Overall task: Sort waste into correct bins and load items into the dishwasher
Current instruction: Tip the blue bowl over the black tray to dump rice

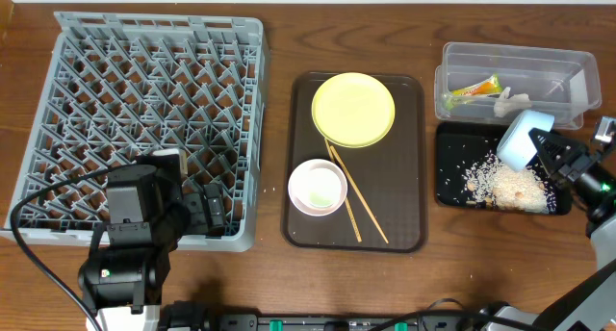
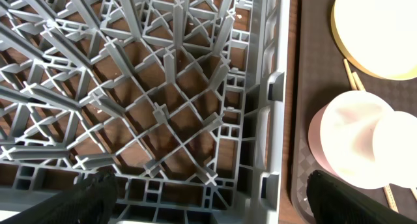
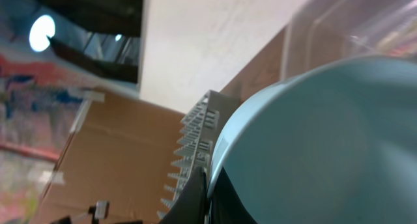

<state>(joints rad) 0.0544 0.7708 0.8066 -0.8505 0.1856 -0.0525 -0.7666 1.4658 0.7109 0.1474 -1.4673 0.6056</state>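
The scrap-emptying step was in hand: the right gripper (image 1: 544, 148) pinched the rim of the light blue bowl (image 1: 518, 140), tipped on its side above the black tray (image 1: 448, 182), where the rice scraps (image 1: 505, 185) lay heaped, while the snack wrapper (image 1: 472, 90) and crumpled paper (image 1: 510, 102) sat in the clear tub (image 1: 558, 62). The left gripper (image 1: 210, 208) hovered with jaws spread and empty over the near right corner of the dish rack (image 1: 144, 90). The next move probably called for carrying the bowl across the serving tray (image 1: 303, 230) to the rack, clear of the yellow plate (image 1: 353, 110), pink bowl (image 1: 318, 189) and chopsticks (image 1: 358, 201).
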